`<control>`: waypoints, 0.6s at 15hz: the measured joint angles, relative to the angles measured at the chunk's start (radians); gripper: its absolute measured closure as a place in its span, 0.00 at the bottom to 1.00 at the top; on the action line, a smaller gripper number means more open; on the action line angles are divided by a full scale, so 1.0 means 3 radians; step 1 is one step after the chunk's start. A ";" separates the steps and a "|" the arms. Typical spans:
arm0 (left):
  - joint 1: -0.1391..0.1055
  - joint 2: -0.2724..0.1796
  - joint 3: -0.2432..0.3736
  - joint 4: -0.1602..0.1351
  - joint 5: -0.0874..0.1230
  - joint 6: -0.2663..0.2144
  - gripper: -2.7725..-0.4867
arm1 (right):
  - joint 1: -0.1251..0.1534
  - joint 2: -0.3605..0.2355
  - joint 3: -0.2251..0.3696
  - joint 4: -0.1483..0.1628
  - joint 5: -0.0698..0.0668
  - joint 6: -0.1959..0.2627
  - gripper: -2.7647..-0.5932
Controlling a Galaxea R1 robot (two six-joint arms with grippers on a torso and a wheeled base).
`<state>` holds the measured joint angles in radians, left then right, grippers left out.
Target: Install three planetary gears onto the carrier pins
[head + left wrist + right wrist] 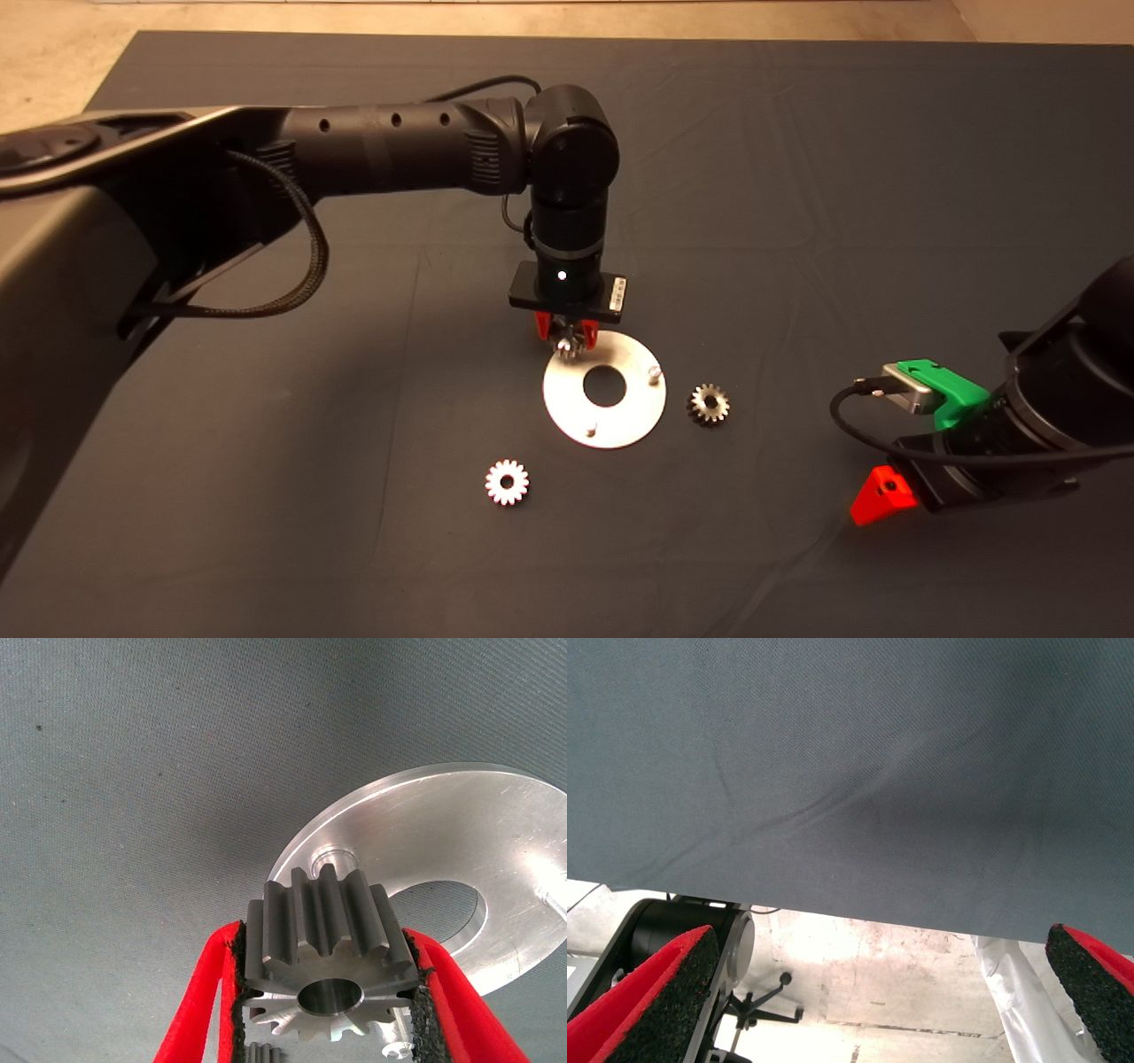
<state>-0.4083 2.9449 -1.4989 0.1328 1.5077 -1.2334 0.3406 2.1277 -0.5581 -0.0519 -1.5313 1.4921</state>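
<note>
My left gripper (567,339) is shut on one planetary gear (328,943), held level between its red fingers (202,992) just above the far-left rim of the round silver disc (567,399). In the left wrist view, one of the carrier pins (335,857) stands on the disc (461,824) right beyond the held gear. Two more pins (654,374) (591,431) show on the rim in the head view. A second gear (507,483) lies flat on the mat in front of the disc to its left. A third gear (709,404) lies just right of the disc.
My right gripper (886,496) is parked at the lower right edge of the mat, its fingers (664,992) wide apart over the mat's edge with floor beyond. The dark mat (797,177) stretches behind and to the right of the disc.
</note>
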 joint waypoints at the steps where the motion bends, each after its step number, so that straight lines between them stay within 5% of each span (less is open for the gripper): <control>1: 0.0000 0.0000 0.0000 0.0000 0.0000 0.0000 0.83 | 0.0000 0.0000 0.0000 0.0000 0.0000 0.0000 0.00; 4: 0.0000 -0.0001 0.0001 -0.0002 -0.0019 0.0000 0.83 | 0.0000 0.0000 0.0000 0.0001 0.0000 0.0000 0.00; 7: 0.0003 -0.0001 0.0003 -0.0044 -0.0170 0.0000 0.83 | 0.0000 0.0000 0.0000 0.0001 0.0000 0.0000 0.00; 9: 0.0002 -0.0001 0.0008 -0.0048 -0.0198 -0.0001 0.83 | 0.0000 -0.0001 0.0000 0.0000 0.0000 0.0000 0.00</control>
<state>-0.4078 2.9447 -1.4966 0.1183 1.4482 -1.2338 0.3406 2.1272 -0.5581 -0.0519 -1.5313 1.4921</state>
